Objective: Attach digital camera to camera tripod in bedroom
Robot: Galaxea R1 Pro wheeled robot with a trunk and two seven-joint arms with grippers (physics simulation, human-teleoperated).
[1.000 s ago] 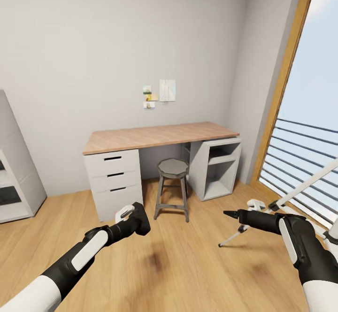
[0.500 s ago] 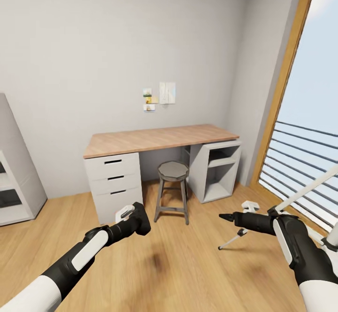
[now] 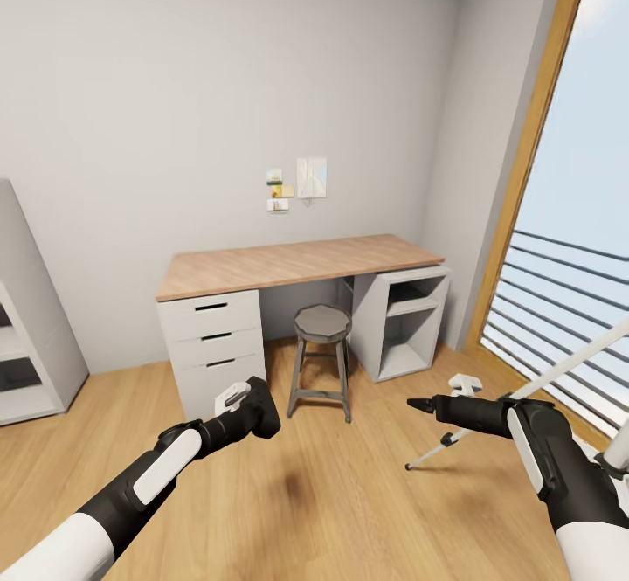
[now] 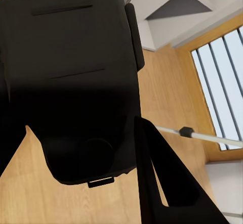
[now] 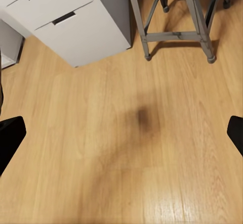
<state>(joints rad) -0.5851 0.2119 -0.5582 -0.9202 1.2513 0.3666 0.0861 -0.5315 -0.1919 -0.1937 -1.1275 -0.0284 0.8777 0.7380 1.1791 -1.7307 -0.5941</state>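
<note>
My left gripper [image 3: 255,415] is shut on the digital camera [image 3: 262,408], a black boxy body held low over the wood floor. In the left wrist view the camera [image 4: 71,82] sits close up between the dark fingers [image 4: 167,178]. The camera tripod [image 3: 559,363] stands at the far right by the window; one silver-white leg [image 3: 434,452] reaches the floor, and a leg with a black joint [image 4: 202,134] appears past the camera. My right gripper [image 3: 418,404] hovers just left of the tripod, open, its fingertips [image 5: 11,138] wide apart over bare floor.
A wood-topped desk [image 3: 297,264] with white drawers [image 3: 212,345] stands against the back wall, a grey stool [image 3: 321,358] in front of it. A white shelf unit [image 3: 31,336] is at the left. The tall wood-framed window [image 3: 533,153] with railing bars is at the right.
The whole head view has shifted slightly, so the camera moved. My right gripper has edged a little to the left. The left gripper still holds the digital camera in the same place.
</note>
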